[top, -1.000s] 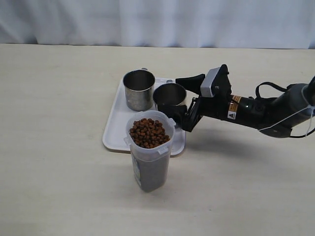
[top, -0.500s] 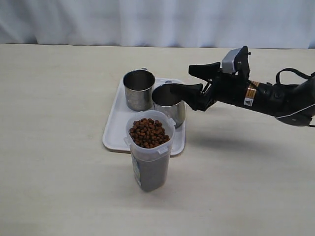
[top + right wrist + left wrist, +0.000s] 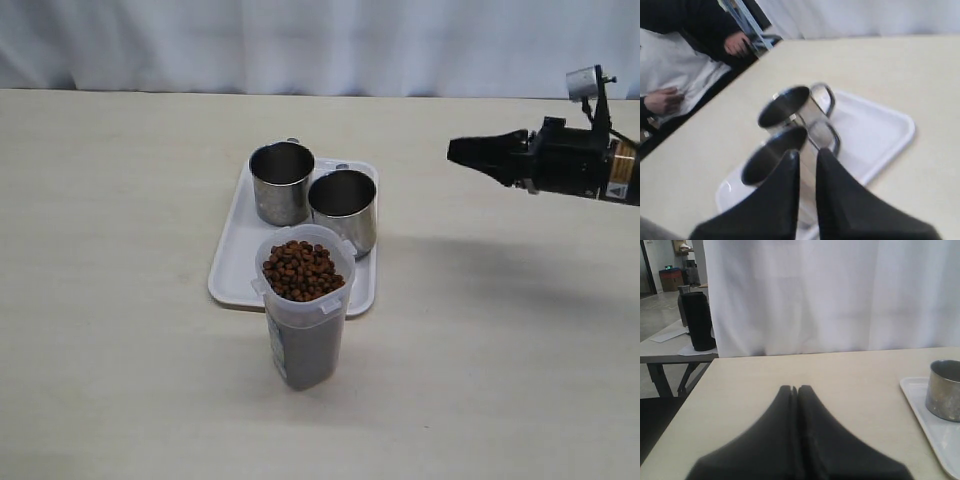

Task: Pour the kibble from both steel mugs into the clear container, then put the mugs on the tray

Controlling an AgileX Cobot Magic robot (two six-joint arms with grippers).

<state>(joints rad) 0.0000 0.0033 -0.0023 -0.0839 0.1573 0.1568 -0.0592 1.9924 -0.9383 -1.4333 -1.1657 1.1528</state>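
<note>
On the tray [image 3: 233,262], both steel mugs [image 3: 281,183], right end effector [image 3: 453,152] well apart

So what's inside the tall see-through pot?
Brown kibble, heaped almost to the rim of the clear container. Through the cloudy wall it only looks dark, so the very bottom is hidden.

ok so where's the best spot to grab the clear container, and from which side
Probably the mid body of the clear container, below the rim, coming in level from the right side of the exterior view. It stands upright and is filled to the rim with kibble, so a top grab is blocked, and the steel mugs on the tray crowd the far side.
</note>
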